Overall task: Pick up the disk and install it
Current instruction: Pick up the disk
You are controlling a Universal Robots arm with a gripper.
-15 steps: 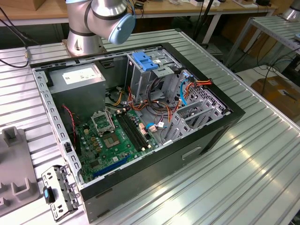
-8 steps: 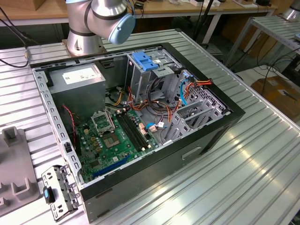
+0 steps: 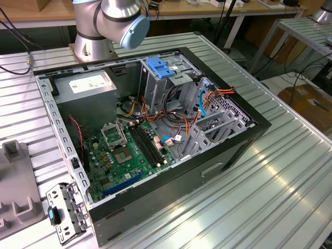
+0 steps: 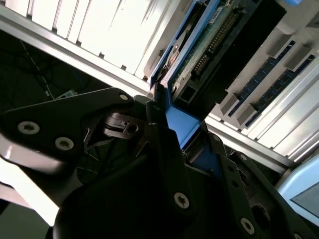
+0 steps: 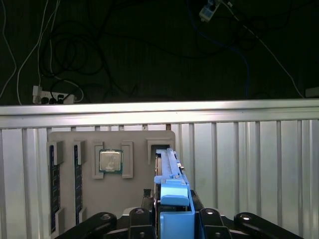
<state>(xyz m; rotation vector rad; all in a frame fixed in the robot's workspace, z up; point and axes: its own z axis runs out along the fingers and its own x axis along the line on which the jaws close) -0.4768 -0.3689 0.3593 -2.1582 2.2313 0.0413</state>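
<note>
The disk [image 5: 172,191] hangs on edge above the grey fixture [image 5: 114,204], its bright blue carrier rail toward the camera. In the second wrist view the disk [image 4: 183,130] also shows its green circuit board and connector. My gripper [image 5: 173,221] sits over it, a black finger pressed against each side of the blue rail, so it looks shut on the disk. The gripper [image 4: 182,117] shows the same close hold in the second wrist view. The open computer case [image 3: 228,150] lies on the table, with a grey drive cage [image 3: 174,85] inside.
The fixture carries a processor chip [image 5: 110,161] and memory sticks [image 5: 54,189]. The ribbed aluminium table ends at an edge [image 5: 159,113], with cables on the dark floor beyond. A loose metal bracket [image 3: 65,212] lies near the case. The robot base [image 3: 93,41] stands behind the case.
</note>
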